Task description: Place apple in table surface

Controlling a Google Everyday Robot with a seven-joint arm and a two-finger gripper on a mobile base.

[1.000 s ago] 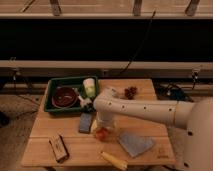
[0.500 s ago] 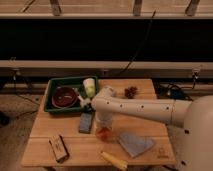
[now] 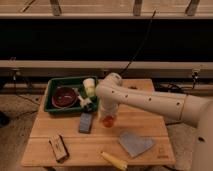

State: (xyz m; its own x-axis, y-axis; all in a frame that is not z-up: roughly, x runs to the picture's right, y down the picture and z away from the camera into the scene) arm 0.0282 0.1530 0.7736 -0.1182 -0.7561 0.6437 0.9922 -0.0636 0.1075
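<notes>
The apple [image 3: 107, 121] is small, round and orange-red. It is over the middle of the light wooden table surface [image 3: 100, 145], clear of it. My gripper [image 3: 107, 118] reaches straight down from the white arm [image 3: 145, 100] that comes in from the right. It is shut on the apple, with its fingers on either side of the fruit. The table's small dark logo [image 3: 161, 151] is at the front right corner.
A green tray [image 3: 50, 95] at the back left holds a dark red bowl [image 3: 65, 96] and a pale cup [image 3: 89, 86]. A dark grey block [image 3: 86, 122] lies just left of the apple. A brown bar [image 3: 59, 148], a yellow corn cob [image 3: 114, 160] and a grey-blue cloth [image 3: 135, 143] lie along the front.
The gripper with the apple has shifted slightly right and risen higher over the table. The other objects have not moved.
</notes>
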